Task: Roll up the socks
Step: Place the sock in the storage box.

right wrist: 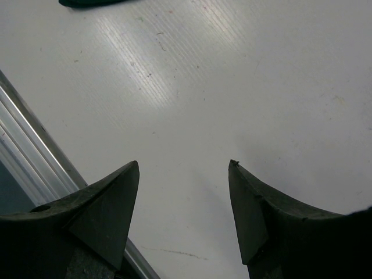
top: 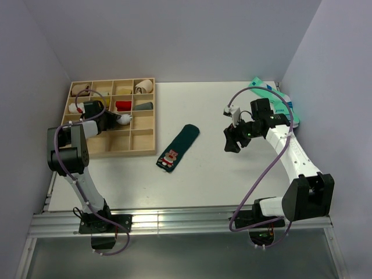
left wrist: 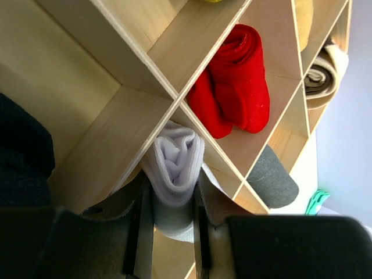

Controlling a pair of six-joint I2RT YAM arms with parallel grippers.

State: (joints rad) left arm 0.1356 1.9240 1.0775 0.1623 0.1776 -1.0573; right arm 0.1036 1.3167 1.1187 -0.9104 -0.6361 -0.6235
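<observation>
A dark green sock (top: 178,147) with a red-and-white figure near its cuff lies flat on the table, right of the tray. Its edge shows at the top of the right wrist view (right wrist: 87,2). My left gripper (left wrist: 170,200) is shut on a rolled white sock (left wrist: 174,165), held in a cell beside a crossing of the tray's dividers. From above, that white sock (top: 123,120) and the left gripper (top: 116,120) sit among the tray's middle cells. My right gripper (top: 235,138) hovers open over bare table right of the green sock, and nothing lies between its fingers (right wrist: 184,165).
The wooden tray (top: 143,140) at the back left holds a red rolled sock (left wrist: 238,81), a grey one (left wrist: 272,186) and a beige one (left wrist: 322,72). A mint-green pair (top: 279,102) lies at the back right. A metal rail (right wrist: 35,145) edges the table's front.
</observation>
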